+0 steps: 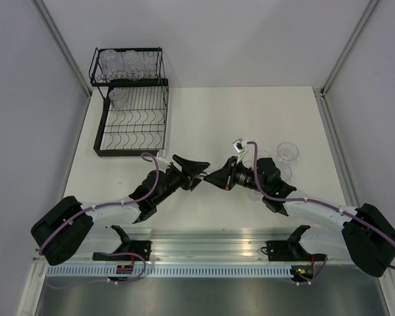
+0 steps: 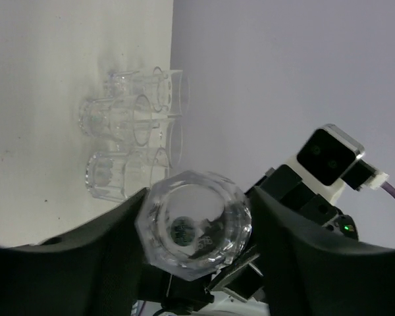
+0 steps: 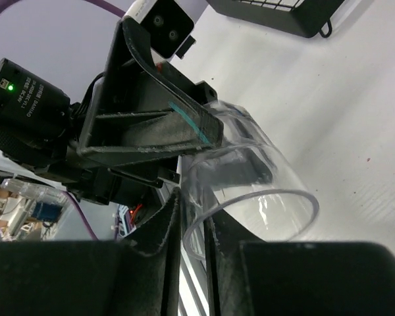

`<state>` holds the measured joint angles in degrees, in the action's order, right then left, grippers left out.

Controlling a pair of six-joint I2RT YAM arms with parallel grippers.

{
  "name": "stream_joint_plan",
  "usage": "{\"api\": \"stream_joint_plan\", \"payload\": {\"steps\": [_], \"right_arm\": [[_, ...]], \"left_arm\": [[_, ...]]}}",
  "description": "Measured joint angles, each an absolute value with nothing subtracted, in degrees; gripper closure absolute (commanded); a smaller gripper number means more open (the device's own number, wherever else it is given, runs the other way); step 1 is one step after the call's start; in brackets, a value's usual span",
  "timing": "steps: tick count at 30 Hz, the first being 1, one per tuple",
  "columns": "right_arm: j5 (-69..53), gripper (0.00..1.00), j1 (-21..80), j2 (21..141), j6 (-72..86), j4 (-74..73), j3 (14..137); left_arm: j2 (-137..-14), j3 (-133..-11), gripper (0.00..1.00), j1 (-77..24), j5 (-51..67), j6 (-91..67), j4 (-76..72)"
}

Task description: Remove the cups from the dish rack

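Clear plastic shows at the middle of the top view, where the two arms meet above the white table (image 1: 217,118). The left gripper (image 1: 201,175) holds one cup (image 2: 194,227) across its faceted base, its fingers against both sides, the cup lying sideways off the table. The right gripper (image 1: 216,178) is set narrow, with the wall at that cup's rim standing in the slit between its fingers (whether they pinch it, I cannot tell). More cups (image 1: 128,62) sit in the upper tier of the black dish rack (image 1: 133,153) at the upper left of the frame, with one (image 1: 117,95) on the lower tier. A cluster of unloaded cups (image 2: 128,125) stands on the table right of centre
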<state>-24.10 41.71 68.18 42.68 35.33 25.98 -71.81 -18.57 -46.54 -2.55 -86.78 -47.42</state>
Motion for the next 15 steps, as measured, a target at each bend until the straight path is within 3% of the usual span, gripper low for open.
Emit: {"api": "stream_joint_plan", "payload": {"steps": [3,10,15], "right_arm": [[-22.5,0.94,42.2,64.8,40.4,31.1,26.6],[-12.1,0.95,42.6,61.0,31.4,7.0,37.1],[-2.9,0.99,42.6,66.6,25.7,-12.8,47.4]], "left_arm": [[-70.3,-18.9,0.00,-47.2,-3.6,-86.0,-43.7],[-59.1,-22.8,0.00,-47.4,-14.7,-77.9,-21.9],[-55.1,-30.8,0.00,-47.3,-22.8,-69.5,-7.6]]}}
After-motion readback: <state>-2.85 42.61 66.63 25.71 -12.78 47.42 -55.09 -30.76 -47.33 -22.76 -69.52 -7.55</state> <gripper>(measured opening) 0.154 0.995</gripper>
